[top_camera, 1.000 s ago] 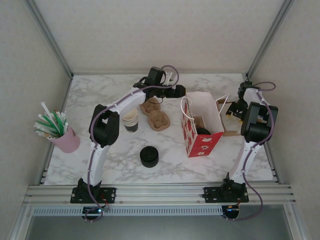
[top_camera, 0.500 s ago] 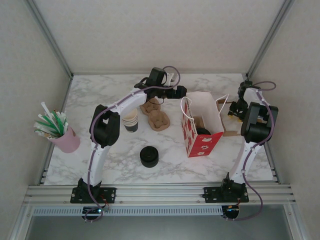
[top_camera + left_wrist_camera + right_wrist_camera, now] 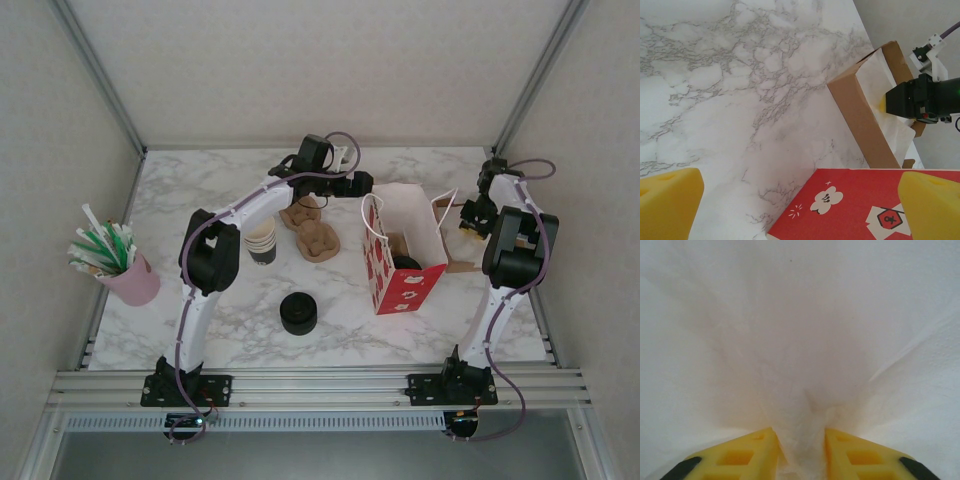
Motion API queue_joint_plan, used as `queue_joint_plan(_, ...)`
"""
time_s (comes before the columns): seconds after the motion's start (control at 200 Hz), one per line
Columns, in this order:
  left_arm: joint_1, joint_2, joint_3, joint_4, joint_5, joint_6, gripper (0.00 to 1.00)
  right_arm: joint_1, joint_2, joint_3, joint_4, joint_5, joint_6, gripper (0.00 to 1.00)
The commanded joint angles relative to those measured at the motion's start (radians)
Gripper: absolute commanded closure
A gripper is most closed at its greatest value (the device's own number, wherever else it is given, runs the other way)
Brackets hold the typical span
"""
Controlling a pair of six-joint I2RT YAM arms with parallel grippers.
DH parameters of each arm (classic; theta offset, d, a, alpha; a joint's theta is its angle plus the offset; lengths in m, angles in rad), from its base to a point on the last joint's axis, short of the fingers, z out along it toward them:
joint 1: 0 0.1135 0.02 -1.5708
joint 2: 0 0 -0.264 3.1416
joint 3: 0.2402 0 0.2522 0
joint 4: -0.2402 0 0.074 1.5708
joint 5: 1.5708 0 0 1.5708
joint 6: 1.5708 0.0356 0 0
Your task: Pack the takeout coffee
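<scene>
Napkin step, seemingly: my right gripper [image 3: 800, 437], nearly closed, pinches a napkin [image 3: 800, 340]; left gripper [image 3: 800, 205] gapes empty. Next, likely: lift it toward the bag [image 3: 402, 285].

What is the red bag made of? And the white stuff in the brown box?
The red bag looks like matte printed paper, with crisp folded edges. The white stuff seems tissue or napkin paper: it bunches into soft wrinkles. The brown box looks like plain, dull cardboard.

Counter [image 3: 180, 190] contents, left to right.
Straw pot [image 3: 133, 282] far left; cups [image 3: 262, 241] centre, lids [image 3: 298, 313] before them, trays [image 3: 318, 240] right of them; bag [image 3: 400, 285] further right, coffee [image 3: 407, 263] inside; napkins [image 3: 872, 80] in box [image 3: 855, 115] right of bag.
</scene>
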State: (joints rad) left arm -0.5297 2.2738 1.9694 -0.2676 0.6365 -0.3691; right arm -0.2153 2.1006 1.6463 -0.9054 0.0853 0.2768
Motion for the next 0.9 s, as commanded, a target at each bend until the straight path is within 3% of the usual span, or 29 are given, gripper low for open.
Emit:
queue_joint_plan(0.0,-0.009,0.023,0.037,-0.015,-0.003,0.017,0.0,0.01,-0.041,0.024,-0.03,0.016,0.01,0.74)
queue_joint_plan(0.431,-0.009,0.001,0.04,-0.029,-0.011,0.024,0.0,0.011,-0.109,0.029,-0.044,0.046,0.015,0.81)
queue_joint_plan(0.896,0.008,-0.145,-0.095,0.103,-0.073,-0.022,0.0,0.01,-0.248,-0.004,-0.005,0.072,0.027,1.0)
